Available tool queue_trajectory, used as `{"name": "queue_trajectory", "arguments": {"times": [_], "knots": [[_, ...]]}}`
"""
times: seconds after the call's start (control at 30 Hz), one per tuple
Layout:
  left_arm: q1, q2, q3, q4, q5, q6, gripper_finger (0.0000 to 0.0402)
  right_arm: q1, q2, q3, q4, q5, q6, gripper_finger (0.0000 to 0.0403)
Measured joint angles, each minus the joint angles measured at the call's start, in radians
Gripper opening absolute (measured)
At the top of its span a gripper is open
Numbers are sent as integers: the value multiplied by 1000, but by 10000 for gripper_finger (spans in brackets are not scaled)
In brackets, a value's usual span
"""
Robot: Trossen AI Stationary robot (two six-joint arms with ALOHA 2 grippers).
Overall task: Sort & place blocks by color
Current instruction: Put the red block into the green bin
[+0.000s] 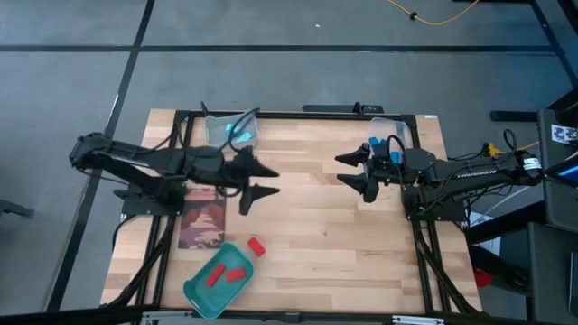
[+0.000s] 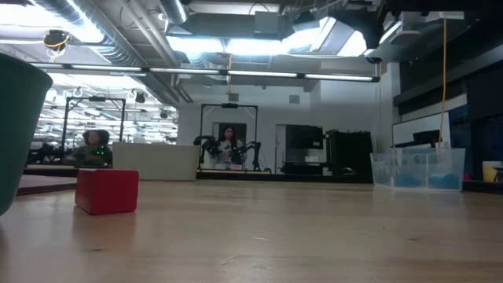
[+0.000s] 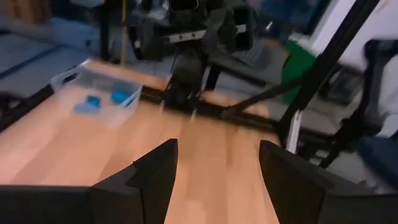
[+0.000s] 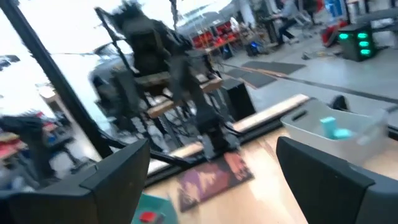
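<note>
1 red block [image 1: 256, 246] loose on desk [image 1: 316, 217] beside teal tray [image 1: 200, 293]. Left pincer [image 1: 262, 180] part open and right pincer [image 1: 354, 170] spread wide, both empty. Left should descend vertically, centre jaws on block.

High view: overhead, straight down on the whole pale wooden worktop [image 1: 307, 208].
Low view: at worktop level, close behind a small red block [image 2: 107, 191], facing the room.
Wrist views: each faces the opposite arm across the worktop; all share the wood surface.
</note>
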Motion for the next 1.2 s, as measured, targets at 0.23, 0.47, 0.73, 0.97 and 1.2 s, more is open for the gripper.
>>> {"name": "queue_trajectory", "arguments": {"times": [0.23,0.47,0.73,0.97,1.2], "knots": [[28,3,-246,485,29,-33,218,10,0,0,42,-47,7,351],[-19,4,-411,624,-28,-109,218,33,0,0,39,-45,-17,351],[-34,4,-425,628,-29,-107,218,33,0,0,39,-44,-16,351],[-34,4,-425,628,-29,-110,218,33,0,0,39,-44,-11,351],[-34,13,-266,196,32,-125,218,33,0,0,37,-43,15,351]]}}
